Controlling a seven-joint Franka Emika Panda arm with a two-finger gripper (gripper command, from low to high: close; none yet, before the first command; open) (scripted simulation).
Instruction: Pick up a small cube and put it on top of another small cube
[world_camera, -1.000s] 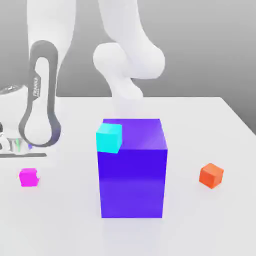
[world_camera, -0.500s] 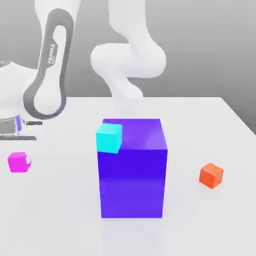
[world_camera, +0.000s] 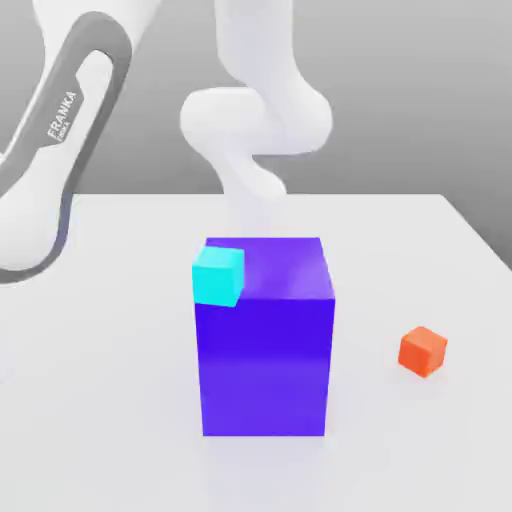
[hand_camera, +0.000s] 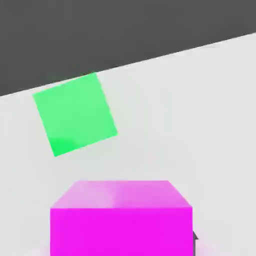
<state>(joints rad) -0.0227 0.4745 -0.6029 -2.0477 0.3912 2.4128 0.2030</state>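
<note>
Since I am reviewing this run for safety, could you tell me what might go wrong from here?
The pink cube sits close under the hand camera; whether the grip is firm cannot be seen, so it could slip. The orange cube lies beyond the tall purple block, which could be clipped in a low carry. The cyan cube overhangs that block's corner and could be knocked off.

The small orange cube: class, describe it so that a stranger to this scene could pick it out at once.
Start at the big purple-blue block in the middle of the white table. Look toward the exterior view's right, where the small orange cube sits alone on the tabletop, apart from the block. Its one small neighbour, the small cyan cube, is at the block's upper corner instead.
</note>
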